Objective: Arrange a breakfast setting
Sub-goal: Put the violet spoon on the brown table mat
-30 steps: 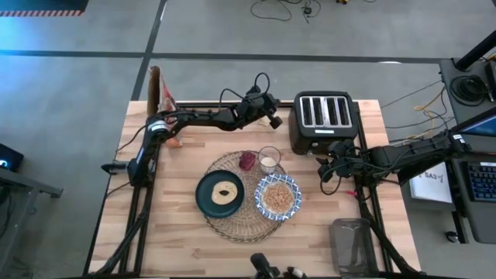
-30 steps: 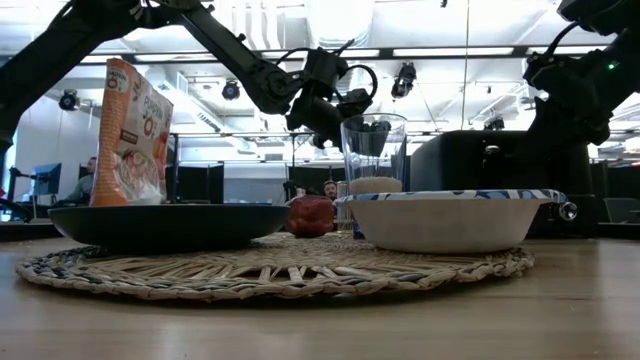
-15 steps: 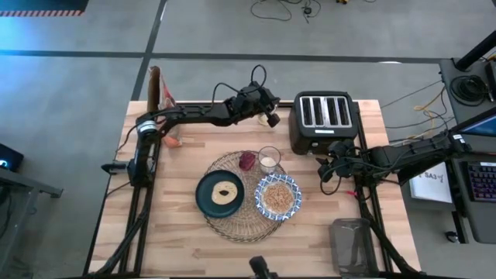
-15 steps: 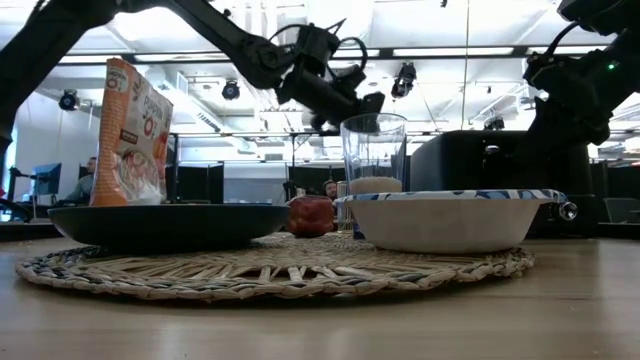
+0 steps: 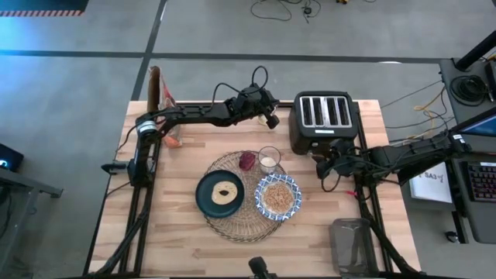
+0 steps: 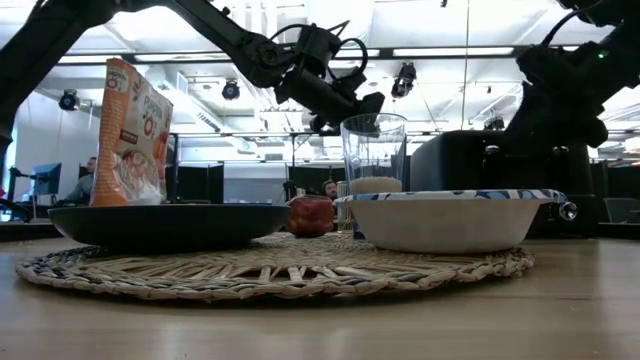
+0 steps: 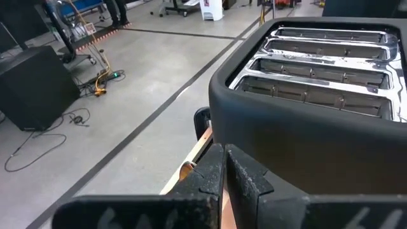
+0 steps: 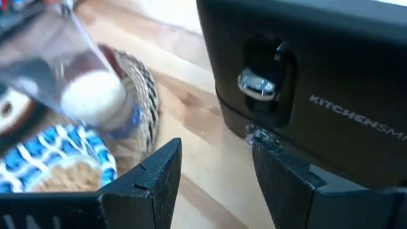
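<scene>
Left gripper [image 5: 271, 122]: it hangs in the air at the far side of the table, just beside the black four-slot toaster [image 5: 325, 116]; its two fingers [image 7: 213, 181] are pressed together with nothing between them.
Right gripper [image 5: 325, 164]: it is low, just in front of the toaster, at the side with the lever; its fingers [image 8: 156, 175] are apart and empty.
Woven placemat [image 5: 219, 221]: round, at the table's middle, on the near side of the left gripper and well apart from it.
Dark teal plate [image 5: 209, 201]: on the placemat, with a round slice of food in it.
Blue-and-white bowl [image 5: 277, 195]: on the placemat, just beside the plate, filled with cereal; it is near the right gripper.
Clear glass [image 5: 269, 160]: upright on the placemat's far edge, with white content at its bottom.
Red fruit [image 5: 247, 160]: just beside the glass.
Cereal bag [image 6: 133, 132]: upright at the far corner, behind the left arm.
</scene>
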Robot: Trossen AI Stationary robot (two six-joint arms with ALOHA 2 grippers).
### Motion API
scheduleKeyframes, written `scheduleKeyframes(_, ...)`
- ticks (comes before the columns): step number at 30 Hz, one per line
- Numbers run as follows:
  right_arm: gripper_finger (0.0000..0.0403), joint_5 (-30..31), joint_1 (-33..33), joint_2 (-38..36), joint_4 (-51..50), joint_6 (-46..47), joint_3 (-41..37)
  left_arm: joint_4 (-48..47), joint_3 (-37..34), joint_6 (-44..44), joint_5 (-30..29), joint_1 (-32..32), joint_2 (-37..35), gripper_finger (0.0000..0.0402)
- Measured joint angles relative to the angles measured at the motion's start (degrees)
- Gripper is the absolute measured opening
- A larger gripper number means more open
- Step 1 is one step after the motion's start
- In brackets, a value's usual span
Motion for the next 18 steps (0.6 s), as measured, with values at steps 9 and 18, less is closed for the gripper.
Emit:
scheduleKeyframes(9,0.0183,1.8,0.0,-0.7,2.2,4.5,0.0,0.6,0.0,-0.1,-0.1,0.0,0.1,0.0000)
scheduleKeyframes(18,0.0183,1.7,0.0,-0.6,2.3,4.3,0.0,2.0,0.0,-0.1,-0.2,0.0,0.1,0.0000)
